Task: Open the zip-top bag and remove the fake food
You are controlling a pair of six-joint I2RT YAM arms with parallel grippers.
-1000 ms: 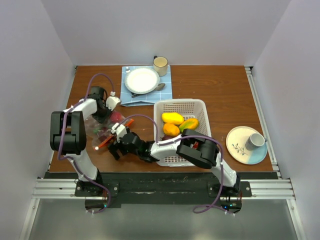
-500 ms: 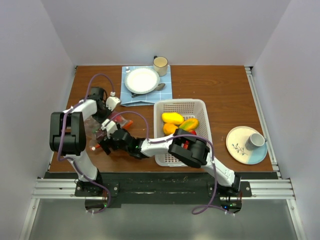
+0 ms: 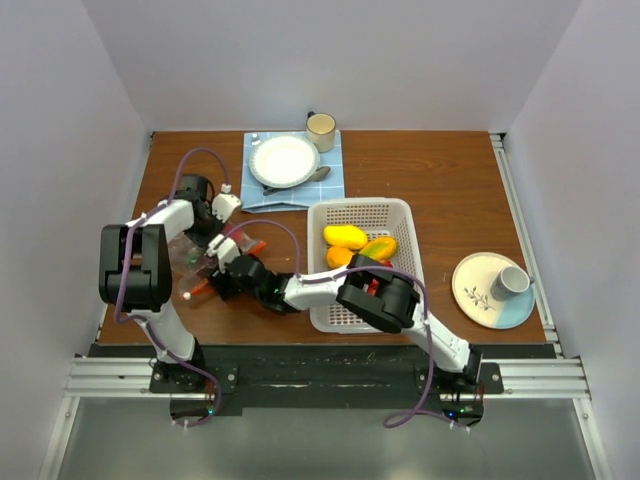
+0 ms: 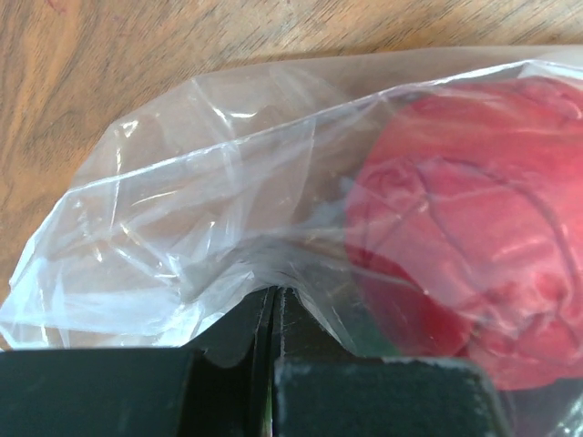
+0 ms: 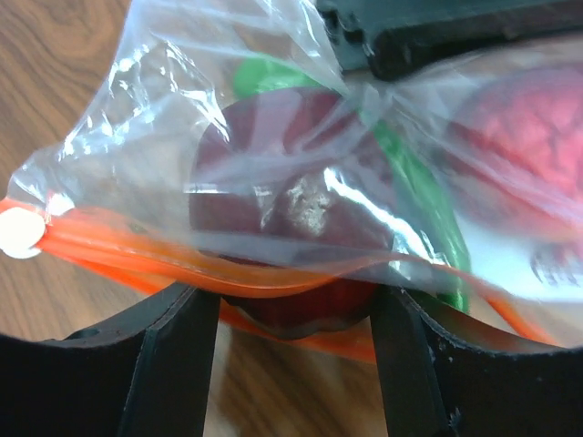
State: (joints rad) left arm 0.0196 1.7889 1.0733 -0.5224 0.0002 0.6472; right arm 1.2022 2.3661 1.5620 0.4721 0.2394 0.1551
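The zip-top bag [image 3: 193, 258] lies crumpled at the table's left, its orange-red zip strip [image 5: 137, 250] parted. My left gripper [image 3: 208, 228] is shut on a fold of the clear plastic [image 4: 182, 228], next to a red fruit [image 4: 465, 246] inside the bag. My right gripper [image 3: 213, 282] is closed on a maroon piece at the bag's mouth. Green [image 5: 414, 182] and red [image 5: 528, 137] pieces lie behind it. More fake food, yellow [image 3: 345, 236], orange [image 3: 341, 258] and green-orange [image 3: 379, 247], sits in the white basket [image 3: 360, 206].
A white plate [image 3: 283, 160] with a spoon lies on a blue cloth at the back, with a cup [image 3: 321, 130] beside it. A plate [image 3: 478, 290] carrying a mug [image 3: 511, 282] sits at the right. My right arm stretches leftward in front of the basket.
My right gripper has moved left and away from me, from the table in front of the bag up to the bag's mouth. The left gripper has kept its hold.
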